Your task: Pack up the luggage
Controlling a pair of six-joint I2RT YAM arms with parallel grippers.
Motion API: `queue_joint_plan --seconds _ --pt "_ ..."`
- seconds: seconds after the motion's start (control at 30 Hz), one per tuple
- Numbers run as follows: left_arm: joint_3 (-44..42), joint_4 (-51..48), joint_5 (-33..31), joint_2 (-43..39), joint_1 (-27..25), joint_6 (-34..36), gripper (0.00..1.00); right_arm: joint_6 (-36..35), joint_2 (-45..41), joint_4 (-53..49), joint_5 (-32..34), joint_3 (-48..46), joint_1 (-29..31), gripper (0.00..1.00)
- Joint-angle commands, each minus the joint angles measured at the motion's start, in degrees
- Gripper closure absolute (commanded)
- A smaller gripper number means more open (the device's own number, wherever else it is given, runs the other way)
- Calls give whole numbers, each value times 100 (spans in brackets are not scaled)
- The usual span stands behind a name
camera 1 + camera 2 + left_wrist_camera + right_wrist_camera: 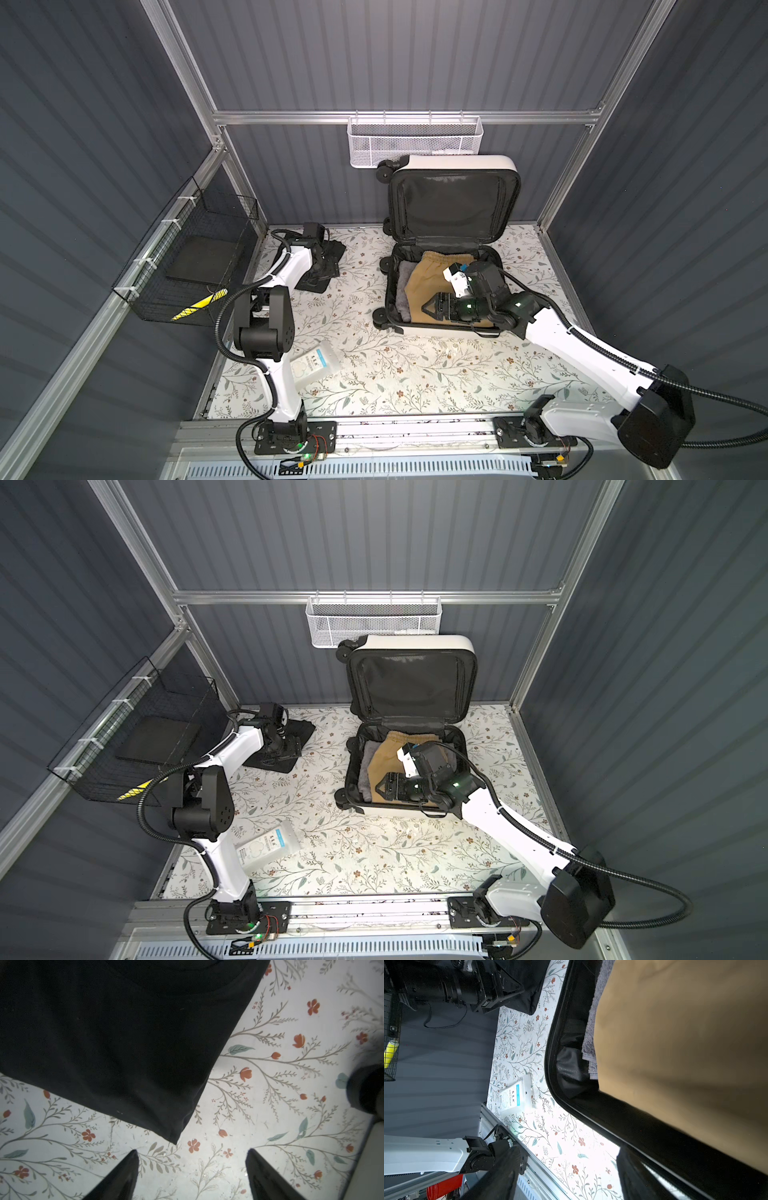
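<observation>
**A:** top views?
**B:** luggage [457,162] lies open on the table [415,365], right of middle, lid up. right gripper [424,309] hovers over the tan garment [419,278] inside.
**A:** wrist cams?
**B:** left gripper [192,1153] spread wide, empty, beside a black cloth [116,1039]. right one's spread too, nothing clamped.

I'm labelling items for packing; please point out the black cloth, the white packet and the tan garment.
black cloth [124,1032]: left wrist view, middle of the folded fabric.
white packet [318,365]: in a top view, centre of its printed face.
tan garment [422,278]: in a top view, fabric below the waistband.
</observation>
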Motion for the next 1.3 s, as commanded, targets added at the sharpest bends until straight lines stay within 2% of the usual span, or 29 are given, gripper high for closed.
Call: queue_joint_plan --seconds 0.0,0.43,0.73,1.1,1.27 --pt "313 -400 -242 175 -220 525 23 -119 -141 -83 -109 -55 30 25" --pt "779 -687 -927 955 -352 674 28 -119 -42 -81 -185 93 31 25" --pt "888 -656 -836 1253 -346 642 29 -121 -47 -108 -84 18 15 25" --pt "581 -505 -537 1340 -115 446 49 -183 -170 -260 -23 119 -15 24" --pt "315 -471 -408 1154 -114 503 71 -154 -235 -237 -23 110 -20 24"
